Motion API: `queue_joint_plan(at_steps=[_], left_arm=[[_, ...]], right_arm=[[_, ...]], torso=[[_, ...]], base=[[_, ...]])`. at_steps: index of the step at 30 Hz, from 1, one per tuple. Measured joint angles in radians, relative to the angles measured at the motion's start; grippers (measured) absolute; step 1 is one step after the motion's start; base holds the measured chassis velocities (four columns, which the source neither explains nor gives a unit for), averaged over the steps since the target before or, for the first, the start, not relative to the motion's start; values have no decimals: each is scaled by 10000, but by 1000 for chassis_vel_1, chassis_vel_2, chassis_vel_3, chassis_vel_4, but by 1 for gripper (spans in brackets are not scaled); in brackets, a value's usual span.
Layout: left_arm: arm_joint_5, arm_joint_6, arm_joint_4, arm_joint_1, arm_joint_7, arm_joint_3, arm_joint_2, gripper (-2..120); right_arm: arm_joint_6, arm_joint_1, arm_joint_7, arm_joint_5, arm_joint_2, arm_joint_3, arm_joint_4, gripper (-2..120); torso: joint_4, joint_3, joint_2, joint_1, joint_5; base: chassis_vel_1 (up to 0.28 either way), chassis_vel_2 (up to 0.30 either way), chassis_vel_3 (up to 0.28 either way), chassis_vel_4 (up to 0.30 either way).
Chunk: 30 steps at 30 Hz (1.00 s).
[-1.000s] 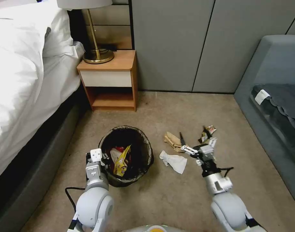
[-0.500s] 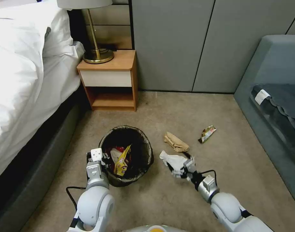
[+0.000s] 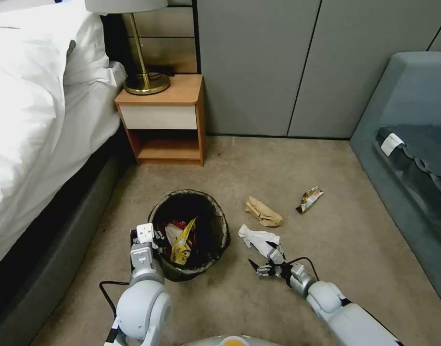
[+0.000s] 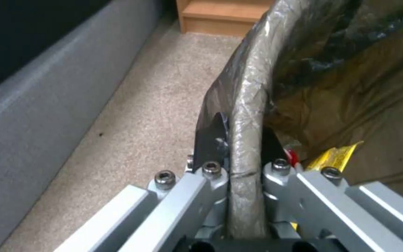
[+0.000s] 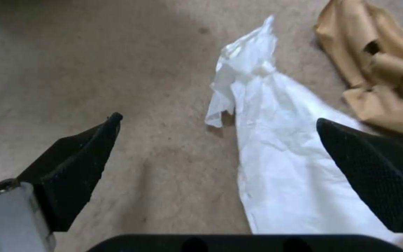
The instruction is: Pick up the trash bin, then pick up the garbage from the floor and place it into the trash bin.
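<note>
This is a bedroom, by its look a hotel room. A bed (image 3: 32, 120) made up with a white duvet and pillow on a dark base runs along the robot's left. Beside it stands a wooden nightstand (image 3: 162, 120) with 1 white drawer and an open shelf, carrying a brass lamp (image 3: 141, 57) with a pale shade. Grey flat-panel wardrobe doors (image 3: 278, 67) line the far wall. A grey upholstered sofa (image 3: 408, 144) sits on the right. Beige short-pile carpet (image 3: 278, 163) covers the floor, and a small bag-lined trash bin (image 3: 220, 226) stands on it.
</note>
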Motion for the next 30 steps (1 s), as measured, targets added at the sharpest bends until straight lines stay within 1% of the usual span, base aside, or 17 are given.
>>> queue_joint_plan(at_steps=[1,3,6,7,9,11,13,16,17,19,21,22,24,25,27,29,30], left_arm=[[0,0,0,0,0,0,0,1],[26,-19,-2,22,0,-1,-15,1],[32,-24,-1,22,0,-2,-26,1],[40,-26,-2,22,0,2,-38,1],[43,-27,-2,23,0,2,-41,1],[44,-27,-2,24,0,6,-41,1],[44,-28,-2,25,0,4,-35,1],[44,-36,-2,26,0,-16,-15,1],[44,-36,-2,26,0,-16,-15,1],[40,-40,8,14,0,-19,-15,1],[40,-40,11,9,0,-18,-17,1],[39,-40,20,1,0,-8,-23,1],[39,-42,42,-4,-1,4,-27,1],[39,-42,42,-4,-1,4,-27,1],[39,-42,47,-4,0,14,-23,1],[39,-42,47,-2,0,15,-19,1],[40,-42,47,1,0,20,-9,1]], right_arm=[[0,0,0,0,0,0,0,100],[212,429,-108,-4,426,4,-810,100],[269,603,-128,-28,599,58,-1238,100],[354,758,-141,-99,775,133,-1671,100],[424,848,-145,-147,853,190,-1907,100],[629,1131,-150,-302,1070,356,-2616,100],[673,1198,-151,-317,1105,393,-2796,99],[819,1337,-163,-333,1144,472,-3195,90],[819,1337,-163,-333,1144,472,-3195,90],[976,1417,-171,-335,1147,524,-3457,82],[996,1425,-174,-343,1148,534,-3487,81],[1030,1430,-174,-314,1136,563,-3522,76],[1067,1434,-175,-299,1102,590,-3529,71],[1067,1434,-175,-299,1102,590,-3529,71],[1150,1424,-176,-270,1094,615,-3539,61],[1166,1421,-174,-263,1094,621,-3541,61],[1224,1417,-153,-226,1093,650,-3545,55]], torso=[[0,0,0,0,0],[-1,0,0,-1,-1],[-2,0,0,-1,-1],[-3,0,0,0,2],[-3,0,0,0,3],[-1,0,0,-1,2],[-2,0,0,-1,3],[-1,-1,1,-2,6],[-1,-1,1,-2,6],[3,-2,1,-2,7],[3,-1,1,-2,7],[2,-2,1,-2,10],[1,-1,1,-1,2],[1,-1,1,-1,2],[0,-1,0,-1,4],[0,-1,1,-2,5],[0,-2,0,-2,-1]], base=[[0,0,0,0],[0,0,0,0],[0,0,0,0],[0,0,0,0],[0,0,0,0],[0,0,0,0],[0,0,0,0],[0,0,0,0],[0,0,0,0],[0,0,0,0],[0,0,0,0],[0,0,0,0],[0,0,0,0],[0,0,0,0],[0,0,0,0],[0,0,0,0],[0,0,0,0]])
